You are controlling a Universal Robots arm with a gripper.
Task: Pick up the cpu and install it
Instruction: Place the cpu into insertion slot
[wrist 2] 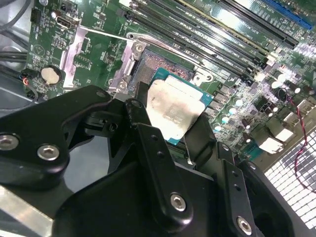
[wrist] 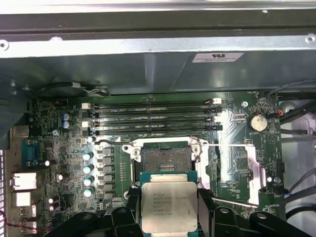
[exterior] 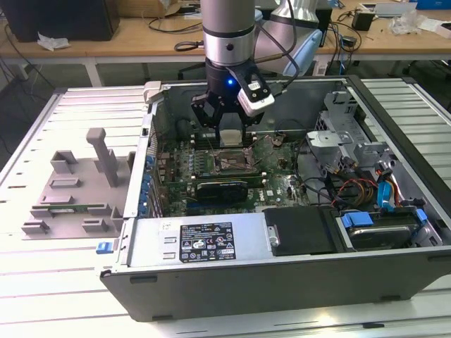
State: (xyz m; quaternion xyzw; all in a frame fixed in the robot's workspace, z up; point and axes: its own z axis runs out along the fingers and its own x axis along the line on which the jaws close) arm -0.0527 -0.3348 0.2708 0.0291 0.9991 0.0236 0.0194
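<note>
Arm [exterior: 227, 28]: stood vertical, reaching into the case [exterior: 282, 274].
Gripper [wrist: 169, 211]: held cpu [wrist: 169, 202] clamped, near socket [wrist: 165, 159].
Writing: cpu lid bore print.

Place: robotics lab or electronics workshop.
Main sign: industrial robot arm [exterior: 227, 35] hanging over an open computer case [exterior: 282, 282].
Surface: slatted metal table [exterior: 42, 282], not home or office furniture; case covers most of it.
Fixture: grey moulded parts holder [exterior: 77, 190] with slots and posts, near the table edge on the exterior view's left.
Work seen: gripper [exterior: 229, 134] clamped on the cpu [wrist: 169, 202] above the bare green motherboard [wrist: 64, 143], a robot assembly setup.
Background: long wooden workbench [exterior: 141, 39] past the table's far edge.
Bench clutter: loose cables [exterior: 187, 46], black box [exterior: 60, 17], small gear and crumpled paper.
Overall look: test bench, hardware left open, wiring exposed.
</note>
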